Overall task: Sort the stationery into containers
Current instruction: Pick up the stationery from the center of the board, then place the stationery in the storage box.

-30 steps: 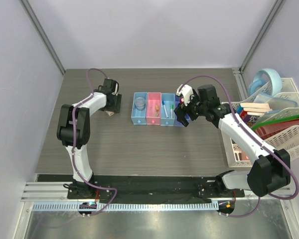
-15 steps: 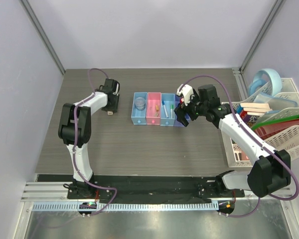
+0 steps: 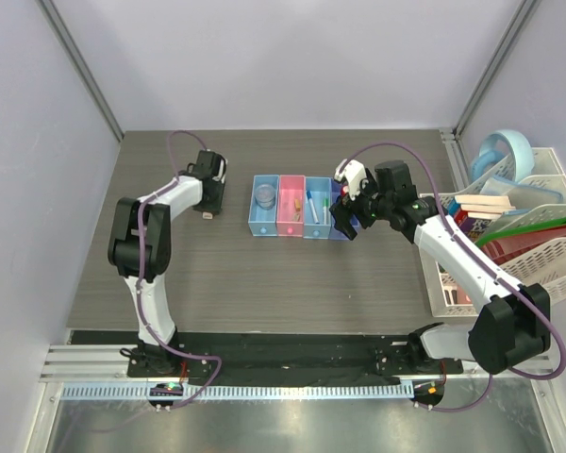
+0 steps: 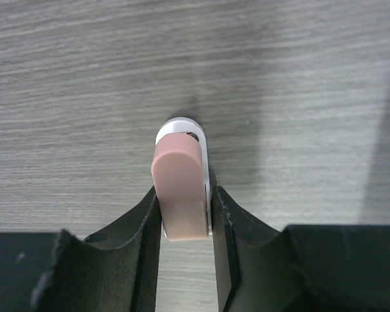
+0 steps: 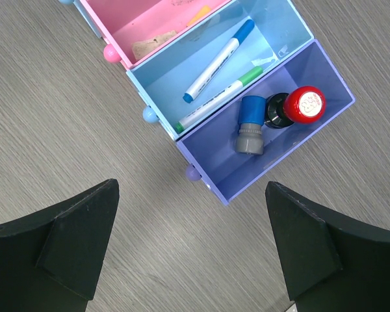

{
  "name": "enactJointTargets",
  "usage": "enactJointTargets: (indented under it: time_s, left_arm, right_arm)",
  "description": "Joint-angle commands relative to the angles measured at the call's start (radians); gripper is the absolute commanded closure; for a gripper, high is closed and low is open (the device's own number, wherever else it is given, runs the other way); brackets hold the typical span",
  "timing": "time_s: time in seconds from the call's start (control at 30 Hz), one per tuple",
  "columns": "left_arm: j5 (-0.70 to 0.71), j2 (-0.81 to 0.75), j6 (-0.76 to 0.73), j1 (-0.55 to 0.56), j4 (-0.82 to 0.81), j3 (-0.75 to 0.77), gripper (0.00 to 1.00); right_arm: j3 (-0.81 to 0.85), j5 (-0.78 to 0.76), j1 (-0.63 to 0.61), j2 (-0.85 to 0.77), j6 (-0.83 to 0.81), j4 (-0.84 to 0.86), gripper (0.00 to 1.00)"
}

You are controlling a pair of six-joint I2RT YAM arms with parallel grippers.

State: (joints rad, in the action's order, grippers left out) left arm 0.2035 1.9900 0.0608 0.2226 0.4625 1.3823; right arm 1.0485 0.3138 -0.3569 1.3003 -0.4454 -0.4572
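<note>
My left gripper [image 4: 185, 203] is shut on the pink eraser [image 4: 178, 185], which has a white sleeve and stands on edge at table level. In the top view the left gripper [image 3: 208, 208] is left of the row of bins. My right gripper [image 5: 190, 195] is open and empty above the near end of the darker blue bin [image 5: 247, 175], which holds the red-capped black bottle [image 5: 298, 106] and a blue-grey stamp [image 5: 250, 133]. Two white pens [image 5: 220, 60] lie in the light blue bin [image 5: 286, 29]. The tan block [image 5: 153, 42] is in the pink bin [image 5: 117, 26]. The clear roll [image 3: 263, 195] is in the leftmost bin.
A large white rack basket [image 3: 453, 293] with books and folders stands at the right edge, close to my right arm. A light blue round object [image 3: 509, 151] sits behind it. Grey walls close in the table on the left, back and right.
The left gripper has shifted slightly at the eraser. The right gripper has stayed still by the darker blue bin.
</note>
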Motion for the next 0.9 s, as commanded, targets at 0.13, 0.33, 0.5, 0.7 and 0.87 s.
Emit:
enactJointTargets:
  time_s: [0.13,0.33,0.5,0.7,0.87]
  left_arm:
    - [-0.18,-0.178,-0.121,0.011,-0.008,-0.028,0.94]
    - [-0.335,-0.234,-0.219,0.018,0.024,0.006,1.0]
    - [-0.383,-0.237,-0.312,0.07,0.044,0.029,1.0]
    - [-0.395,-0.211,-0.407,0.13,0.038,0.069,1.0]
    - [-0.411,-0.181,-0.458,0.182,0.057,0.124,1.0]
  right_arm:
    - [0.001,0.011,0.004,-0.018,0.008,0.034,0.0]
    - [-0.001,0.01,0.004,-0.016,0.008,0.035,0.0]
    - [-0.001,0.008,0.004,-0.01,0.008,0.034,0.0]
    - [-0.001,0.007,0.004,-0.007,0.008,0.034,0.0]
    - [-0.001,0.002,0.004,-0.006,0.008,0.035,0.0]
